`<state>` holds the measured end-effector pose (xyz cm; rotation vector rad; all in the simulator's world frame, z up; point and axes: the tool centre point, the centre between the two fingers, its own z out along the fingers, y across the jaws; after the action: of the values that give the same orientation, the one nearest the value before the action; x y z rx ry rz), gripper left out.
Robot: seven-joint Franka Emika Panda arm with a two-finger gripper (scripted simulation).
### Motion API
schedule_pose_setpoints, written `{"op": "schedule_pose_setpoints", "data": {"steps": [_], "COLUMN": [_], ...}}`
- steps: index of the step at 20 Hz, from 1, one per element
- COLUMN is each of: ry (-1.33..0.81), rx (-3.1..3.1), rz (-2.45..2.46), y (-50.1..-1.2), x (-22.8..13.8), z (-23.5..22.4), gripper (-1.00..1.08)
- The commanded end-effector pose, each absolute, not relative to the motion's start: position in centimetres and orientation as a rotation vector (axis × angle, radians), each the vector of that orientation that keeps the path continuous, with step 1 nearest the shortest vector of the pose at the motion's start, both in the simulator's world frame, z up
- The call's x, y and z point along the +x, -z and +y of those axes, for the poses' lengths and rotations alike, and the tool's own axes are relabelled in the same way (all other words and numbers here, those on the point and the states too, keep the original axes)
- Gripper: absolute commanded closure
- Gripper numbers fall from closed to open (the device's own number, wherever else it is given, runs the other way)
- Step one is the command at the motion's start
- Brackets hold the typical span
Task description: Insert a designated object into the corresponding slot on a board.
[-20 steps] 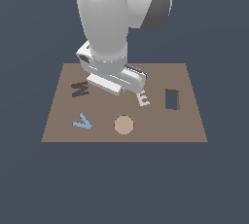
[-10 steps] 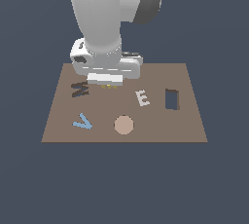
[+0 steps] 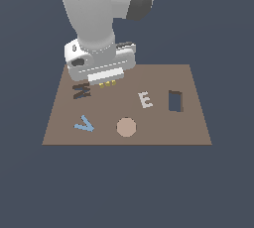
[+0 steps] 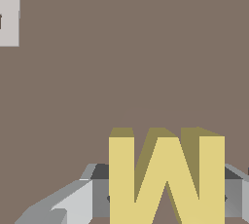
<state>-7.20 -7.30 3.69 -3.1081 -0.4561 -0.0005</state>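
My gripper (image 3: 107,83) is shut on the yellow M block (image 4: 166,174), whose edge shows as small yellow bits (image 3: 107,84) under the hand in the exterior view. In the wrist view the grey fingers (image 4: 73,203) press the block from both sides, above bare brown board (image 4: 126,47). The dark M-shaped slot (image 3: 81,90) lies on the board just toward the exterior view's left of the gripper. The block hangs a little above the board (image 3: 163,76), beside the slot, not over it.
A white E (image 3: 145,99), also partly seen in the wrist view (image 4: 8,11), lies mid-board. A dark rectangular cut-out (image 3: 174,101) is at the exterior view's right. A light-blue V (image 3: 84,123) and a tan disc (image 3: 126,127) lie near the front edge.
The gripper has moved toward the exterior view's left with the yellow M, away from the white E and closer to the M slot. The E is now fully uncovered.
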Motion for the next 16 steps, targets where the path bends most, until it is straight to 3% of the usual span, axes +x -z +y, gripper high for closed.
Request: {"op": "schedule_pose_setpoints", "data": {"steps": [1, 16], "ry": [0.001, 0.001], "rx": [-3.083, -2.802], "rz": [-0.604, -1.422], "y": [-3.7, -3.9], "x": [-7.4, -7.3], "z": [-7.9, -11.7], "gripper": [1.08, 1.08]}}
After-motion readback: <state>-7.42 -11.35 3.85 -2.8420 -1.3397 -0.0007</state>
